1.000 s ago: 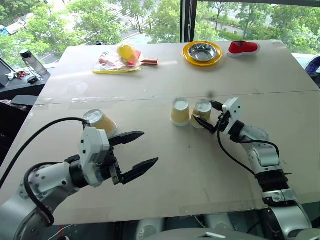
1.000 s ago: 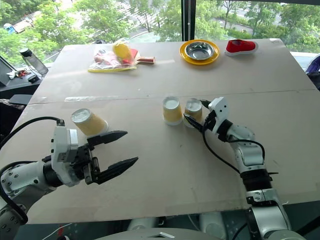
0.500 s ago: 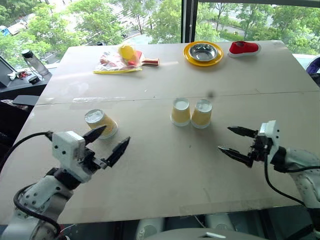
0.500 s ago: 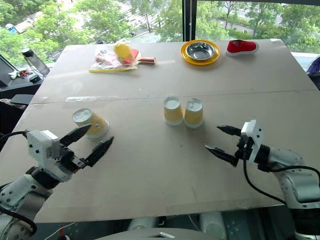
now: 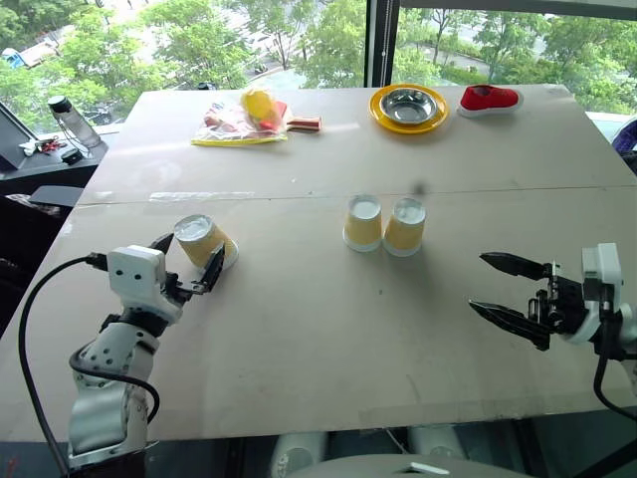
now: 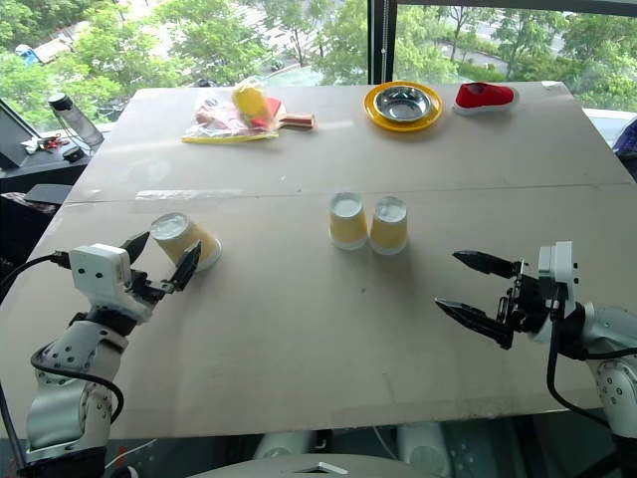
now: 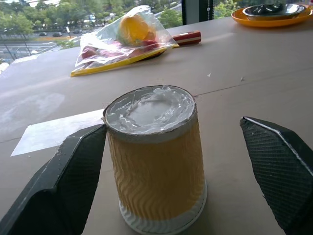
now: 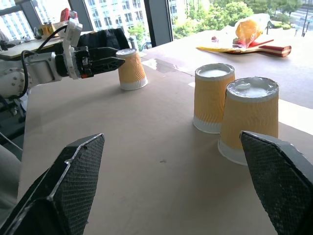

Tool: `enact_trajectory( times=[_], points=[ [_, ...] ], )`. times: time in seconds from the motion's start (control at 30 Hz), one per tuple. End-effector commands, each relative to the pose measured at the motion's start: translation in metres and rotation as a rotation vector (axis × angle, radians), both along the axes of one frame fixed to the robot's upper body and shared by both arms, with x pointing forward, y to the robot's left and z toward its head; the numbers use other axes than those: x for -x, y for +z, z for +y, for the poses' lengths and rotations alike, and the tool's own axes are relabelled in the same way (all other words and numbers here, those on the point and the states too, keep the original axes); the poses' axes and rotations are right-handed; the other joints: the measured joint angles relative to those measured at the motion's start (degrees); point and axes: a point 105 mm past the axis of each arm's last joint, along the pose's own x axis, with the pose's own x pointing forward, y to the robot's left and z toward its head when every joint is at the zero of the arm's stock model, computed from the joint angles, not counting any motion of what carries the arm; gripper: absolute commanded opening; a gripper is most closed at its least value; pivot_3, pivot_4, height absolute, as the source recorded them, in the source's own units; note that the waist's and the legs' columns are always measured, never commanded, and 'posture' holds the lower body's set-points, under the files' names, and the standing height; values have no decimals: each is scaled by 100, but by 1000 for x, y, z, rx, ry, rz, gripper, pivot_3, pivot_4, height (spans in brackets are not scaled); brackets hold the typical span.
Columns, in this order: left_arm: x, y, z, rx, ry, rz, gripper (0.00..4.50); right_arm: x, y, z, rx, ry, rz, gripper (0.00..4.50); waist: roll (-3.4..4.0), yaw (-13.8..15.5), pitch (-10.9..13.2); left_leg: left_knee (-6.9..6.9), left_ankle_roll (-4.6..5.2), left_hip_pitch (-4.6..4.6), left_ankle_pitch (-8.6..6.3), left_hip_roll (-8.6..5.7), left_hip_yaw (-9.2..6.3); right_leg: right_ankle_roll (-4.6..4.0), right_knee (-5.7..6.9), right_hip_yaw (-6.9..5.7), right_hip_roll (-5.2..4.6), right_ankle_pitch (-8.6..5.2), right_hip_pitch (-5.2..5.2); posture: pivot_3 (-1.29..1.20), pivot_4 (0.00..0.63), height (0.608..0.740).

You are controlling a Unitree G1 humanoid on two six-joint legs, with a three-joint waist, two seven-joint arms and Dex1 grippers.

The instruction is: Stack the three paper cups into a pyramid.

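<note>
While spread wide around the lone paper cup (image 7: 155,161), left claw (image 5: 186,271) could tip it by closing off-centre; right claw (image 5: 510,294) gaping, empty.

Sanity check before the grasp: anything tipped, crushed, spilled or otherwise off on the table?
Nothing stands out. All three paper cups stand upside down and intact: two side by side mid-table, the third cup apart, between the left gripper's open fingers. The plate with the bowl and the bagged items sit undisturbed at the far edge.

Yellow-orange tapered paper cups (image 7: 155,161) have wavy embossed sides (bases glossy white); the pale wooden table (image 5: 328,339) looks matt, the steel bowl (image 5: 408,98) glossy.
</note>
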Motion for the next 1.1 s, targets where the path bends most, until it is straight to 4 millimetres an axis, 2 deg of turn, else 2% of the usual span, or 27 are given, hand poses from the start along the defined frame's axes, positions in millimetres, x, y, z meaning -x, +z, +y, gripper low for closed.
enact_trajectory(
  times=[0.03, 0.4, 0.43, 0.47, 0.5, 0.57, 0.67, 0.77, 0.83, 0.9, 1.0, 1.1],
  points=[
    [-8, 6, 6, -31, -3, -33, 4500, 4, 11, 3, -9, 2, -64, 4394, 0, -9, 0, 0, 0, 0, 0, 0, -1, 0, 1, -1, 1, 0, 0, 0, 150, 740],
    [-28, 9, 13, -20, 18, -66, 4500, 6, 18, 10, -43, -9, -89, 4394, 0, -6, 0, 0, 0, -1, 0, 1, -5, 1, 1, -5, -2, 0, -1, 0, 150, 740],
    [-29, 10, 12, -20, 14, -69, 3967, 6, 18, 11, -45, -9, -91, 4500, 0, -7, 0, 0, 0, -1, 0, 1, -5, 1, 1, -5, -2, 0, -1, 0, 150, 740],
    [-29, 10, 11, -19, 11, -71, 3719, 6, 19, 12, -48, -10, -93, 4500, 0, -6, 0, 0, 0, -1, 0, 2, -5, 1, 2, -5, -2, 0, -1, 0, 150, 740],
    [-29, 11, 11, -17, 11, -73, 3190, 5, 20, 12, -50, -13, -96, 4500, 0, -5, 0, 0, 0, -1, 0, 2, -5, 1, 2, -5, -2, 0, -1, 0, 150, 740],
    [-31, 25, 5, -35, 0, -115, 2381, 5, 23, 11, -62, -16, -93, 4500, 0, -5, 0, 0, -1, -1, 0, 3, -5, 1, 2, -5, -2, 0, -1, 0, 150, 740],
    [-36, 43, -7, -49, -36, -156, 2249, 5, 25, 10, -67, -12, -84, 4500, -1, 15, 0, 0, -1, -3, 0, 3, -9, 1, 2, -8, -2, 1, -1, 0, 150, 740],
    [-54, 86, -52, -31, -222, -217, 2247, 2, 28, 6, -80, -31, -94, 4500, -4, 94, 2, 3, -1, -7, 1, -1, -18, 2, 2, -17, -6, 1, 0, 0, 150, 740],
    [-63, 108, -86, -2, -377, -207, 2247, 2, 28, 3, -84, -48, -98, 4500, -7, 157, 3, 16, -2, -15, 1, -8, -35, 4, 6, -36, -3, 2, 5, 0, 150, 740],
    [-69, 120, -107, 15, -469, -185, 2247, 1, 26, 2, -82, -55, -98, 4500, -6, 143, 2, 18, -2, -15, 2, -18, -41, 5, 4, -41, -5, 3, 12, 0, 150, 740],
    [-78, 142, -157, -8, -673, -186, 2247, 1, 22, -1, -85, -89, -98, 4500, -5, 102, 2, 18, -3, -12, 2, -22, -38, 8, -1, -36, -2, 3, 14, 0, 150, 740],
    [-81, 149, -189, -19, -808, -175, 2247, 2, 20, -3, -85, -117, -101, 4500, -3, 72, 3, 15, -5, -13, 3, -20, -41, 8, -3, -39, 3, 2, 12, 0, 150, 740]
  ],
)
